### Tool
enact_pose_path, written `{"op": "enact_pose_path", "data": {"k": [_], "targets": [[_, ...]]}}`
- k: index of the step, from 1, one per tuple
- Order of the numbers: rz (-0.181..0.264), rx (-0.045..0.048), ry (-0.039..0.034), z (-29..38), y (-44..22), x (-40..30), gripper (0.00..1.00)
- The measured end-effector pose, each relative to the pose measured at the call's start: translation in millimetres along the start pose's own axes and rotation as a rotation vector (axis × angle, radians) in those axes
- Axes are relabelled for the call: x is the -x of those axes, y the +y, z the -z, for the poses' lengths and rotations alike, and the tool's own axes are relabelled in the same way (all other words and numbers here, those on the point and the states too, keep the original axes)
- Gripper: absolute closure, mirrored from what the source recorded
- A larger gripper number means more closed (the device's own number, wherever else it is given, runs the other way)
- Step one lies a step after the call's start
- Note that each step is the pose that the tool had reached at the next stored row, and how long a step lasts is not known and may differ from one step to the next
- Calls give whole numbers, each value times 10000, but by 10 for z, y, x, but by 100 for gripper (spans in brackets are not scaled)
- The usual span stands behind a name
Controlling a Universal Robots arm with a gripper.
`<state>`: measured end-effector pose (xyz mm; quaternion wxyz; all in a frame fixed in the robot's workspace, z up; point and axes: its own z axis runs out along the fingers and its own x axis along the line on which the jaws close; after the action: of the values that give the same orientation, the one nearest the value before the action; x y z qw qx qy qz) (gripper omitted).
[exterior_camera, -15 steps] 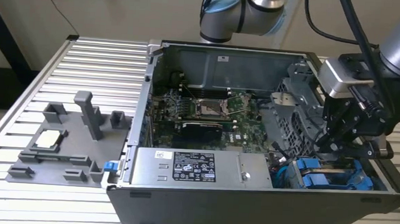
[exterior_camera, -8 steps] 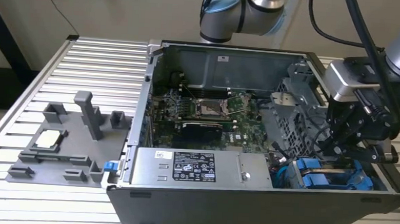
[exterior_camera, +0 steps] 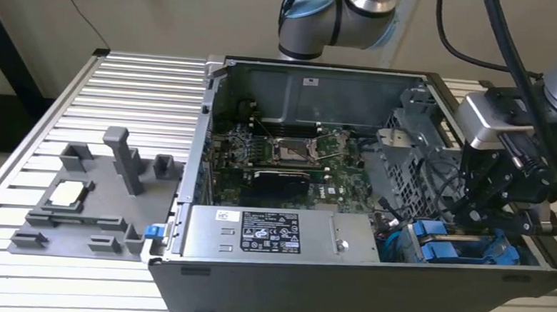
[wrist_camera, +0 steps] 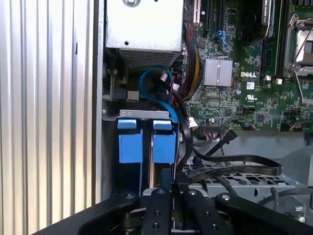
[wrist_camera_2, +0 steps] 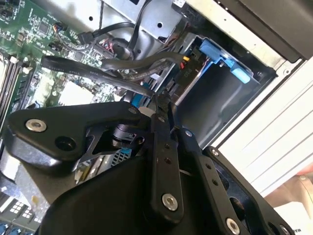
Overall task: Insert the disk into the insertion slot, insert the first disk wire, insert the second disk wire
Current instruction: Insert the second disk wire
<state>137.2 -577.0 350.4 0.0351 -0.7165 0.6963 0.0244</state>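
My jaws hang low inside the open black computer case (exterior_camera: 348, 292), at the lower right of the exterior view, nose-down over the grey drive cage (exterior_camera: 407, 159). They are nearly closed, most likely pinching something; in both wrist views the tips sit among dark cabling.

Directly ahead of them, in the first wrist view, two bright blue plastic carrier fronts stand side by side in the cage. The one in line with my jaws I take to be the disk (wrist_camera: 164, 142), with a sliver of silver metal edge showing beneath it. The other similar blue carrier (wrist_camera: 131, 142) is just beside it, nearer the case wall. Both look seated in the blue-railed insertion slot (exterior_camera: 498, 250), so I judge the drive is already home, and I am held this close because the work now concerns its connectors.

Flat black wires (wrist_camera: 230, 166) loop just beside my jaws, draped over the cage top, loose ends within reach. A thin blue cable (wrist_camera: 151, 83) curls up behind the carriers towards the silver labelled power-supply box (exterior_camera: 269, 234).

Farther out lies the green motherboard (exterior_camera: 289, 153). The case rests on a ribbed aluminium surface (exterior_camera: 139, 84), with a grey moulded parts fixture (exterior_camera: 96, 189) at the exterior view's left.
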Motion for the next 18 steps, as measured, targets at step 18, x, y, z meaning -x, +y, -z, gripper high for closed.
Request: {"op": "enact_pose_path", "data": {"k": [18], "targets": [[-48,-41,-22,-73,-68,-29,84]]}}
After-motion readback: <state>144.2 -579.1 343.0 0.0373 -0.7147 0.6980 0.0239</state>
